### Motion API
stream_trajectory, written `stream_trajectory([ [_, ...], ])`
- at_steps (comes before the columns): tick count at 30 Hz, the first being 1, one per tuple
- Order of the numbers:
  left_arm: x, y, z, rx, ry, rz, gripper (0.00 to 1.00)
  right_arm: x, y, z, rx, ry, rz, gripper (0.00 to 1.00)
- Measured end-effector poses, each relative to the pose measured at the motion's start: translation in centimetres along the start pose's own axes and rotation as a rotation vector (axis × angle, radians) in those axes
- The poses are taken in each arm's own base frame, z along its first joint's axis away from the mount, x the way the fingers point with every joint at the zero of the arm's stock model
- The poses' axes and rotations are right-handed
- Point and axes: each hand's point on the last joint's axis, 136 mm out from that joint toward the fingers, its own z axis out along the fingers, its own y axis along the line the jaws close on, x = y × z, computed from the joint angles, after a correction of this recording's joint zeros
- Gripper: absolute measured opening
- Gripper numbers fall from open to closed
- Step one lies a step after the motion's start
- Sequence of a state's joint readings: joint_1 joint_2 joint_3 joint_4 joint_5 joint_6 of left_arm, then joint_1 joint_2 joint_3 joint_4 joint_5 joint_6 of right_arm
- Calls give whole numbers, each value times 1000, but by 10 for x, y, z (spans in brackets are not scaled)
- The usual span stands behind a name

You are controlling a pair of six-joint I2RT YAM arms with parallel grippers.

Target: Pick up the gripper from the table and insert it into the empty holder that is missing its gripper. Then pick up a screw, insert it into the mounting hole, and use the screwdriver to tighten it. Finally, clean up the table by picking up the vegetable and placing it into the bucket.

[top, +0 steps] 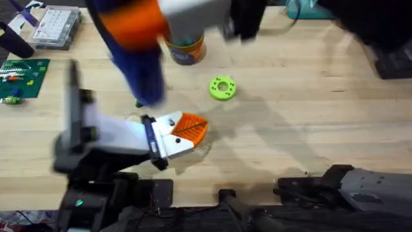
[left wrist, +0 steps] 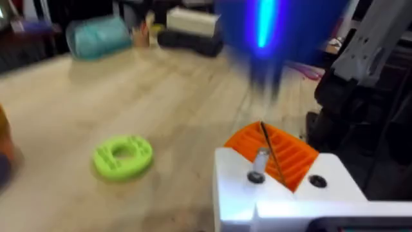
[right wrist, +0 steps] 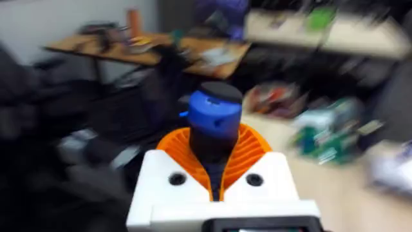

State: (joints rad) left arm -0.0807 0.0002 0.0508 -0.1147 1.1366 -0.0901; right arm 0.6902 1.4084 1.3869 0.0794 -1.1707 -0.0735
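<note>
Above the far-left part of the surface [top: 309, 116], the right claw [right wrist: 215, 171] is gripping the blue screwdriver [right wrist: 214, 125], so the screw work is probably ongoing. The left claw [top: 183, 129] is looking narrow near the green disc [top: 223, 88]. The bucket [top: 187, 50] is waiting for the vegetable.

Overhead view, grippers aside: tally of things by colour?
Green: 2, disc and circuit board
Blue: 1, screwdriver
Yellow-orange: 1, bucket
Clear: 1, parts box
Total of these: 5
</note>
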Motion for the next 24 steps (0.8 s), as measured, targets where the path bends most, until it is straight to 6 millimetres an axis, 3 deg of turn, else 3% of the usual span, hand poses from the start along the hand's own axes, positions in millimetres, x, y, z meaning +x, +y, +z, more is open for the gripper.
stream_trajectory([
  [2, 17, 3, 1, 7, 22, -40, 18, -28, -2, -2, 36, -32, -115, 48],
  [4, 17, 2, 1, 12, 22, -37, 17, -51, 4, -6, 56, -58, -199, 48],
  [7, 17, 2, 1, 17, 22, -34, 16, -66, 14, -10, 57, -74, -250, 49],
  [19, 17, 2, 1, 17, 22, -31, 16, -45, 7, -6, 60, -25, -150, 49],
  [24, 17, 2, 1, 17, 22, -31, 16, -20, 3, -8, 81, 46, -49, 48],
])
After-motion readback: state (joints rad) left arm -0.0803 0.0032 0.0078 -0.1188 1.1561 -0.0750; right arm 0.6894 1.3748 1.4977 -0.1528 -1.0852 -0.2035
